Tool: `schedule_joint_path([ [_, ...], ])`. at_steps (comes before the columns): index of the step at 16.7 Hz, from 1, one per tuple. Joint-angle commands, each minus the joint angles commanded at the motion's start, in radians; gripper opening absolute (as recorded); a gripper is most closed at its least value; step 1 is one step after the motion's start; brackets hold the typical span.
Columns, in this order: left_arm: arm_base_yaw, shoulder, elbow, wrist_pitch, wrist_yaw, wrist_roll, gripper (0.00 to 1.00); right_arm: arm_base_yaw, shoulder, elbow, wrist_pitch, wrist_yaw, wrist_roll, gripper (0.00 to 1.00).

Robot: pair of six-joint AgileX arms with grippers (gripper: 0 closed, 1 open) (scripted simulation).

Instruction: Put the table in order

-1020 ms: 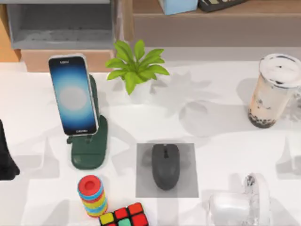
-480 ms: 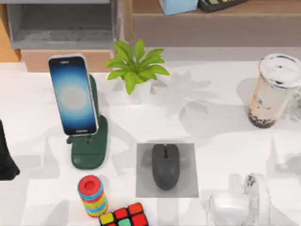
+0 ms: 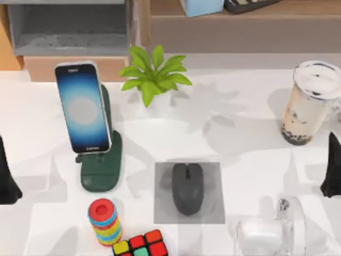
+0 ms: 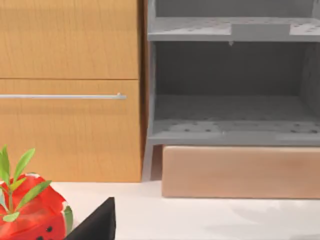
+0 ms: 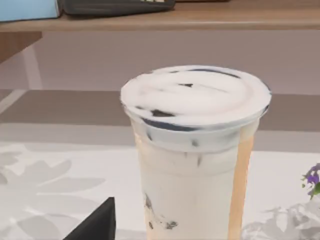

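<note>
The white table point(image 3: 240, 144) carries several loose things. A phone point(image 3: 82, 108) leans on a dark green stand point(image 3: 104, 165) at the left. A small potted plant point(image 3: 154, 77) stands behind the middle. A black mouse point(image 3: 187, 188) lies on a grey mat point(image 3: 213, 213). A stack of coloured rings point(image 3: 105, 221) and a puzzle cube point(image 3: 141, 245) sit at the front left. A milk tea cup point(image 3: 310, 104) stands at the right and rises close ahead in the right wrist view point(image 5: 195, 150). My right gripper point(image 3: 333, 169) is at the right edge, just in front of the cup. My left gripper point(image 3: 6, 181) is parked at the left edge.
A clear glass mug point(image 3: 272, 232) lies at the front right. A tan wooden shelf unit point(image 3: 240, 21) with a grey open rack point(image 4: 232, 90) runs along the back. A red pot with green leaves point(image 4: 30, 215) stands near my left gripper.
My right arm has come into the top view at the right edge, near the milk tea cup. The left arm and the objects have not moved.
</note>
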State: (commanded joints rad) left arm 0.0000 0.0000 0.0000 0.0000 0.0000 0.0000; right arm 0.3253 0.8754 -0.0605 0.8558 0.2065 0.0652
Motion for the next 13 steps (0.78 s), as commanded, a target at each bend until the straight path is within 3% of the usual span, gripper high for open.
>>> schedule_joint_path([
  [7, 0.000, 0.000, 0.000, 0.000, 0.000, 0.000, 1.00, 0.097, 0.727, 0.142, 0.525, 0.142, 0.005, 1.00],
  [13, 0.000, 0.000, 0.000, 0.000, 0.000, 0.000, 1.00, 0.076, 1.086, 0.331, 0.709, 0.213, -0.014, 1.00],
])
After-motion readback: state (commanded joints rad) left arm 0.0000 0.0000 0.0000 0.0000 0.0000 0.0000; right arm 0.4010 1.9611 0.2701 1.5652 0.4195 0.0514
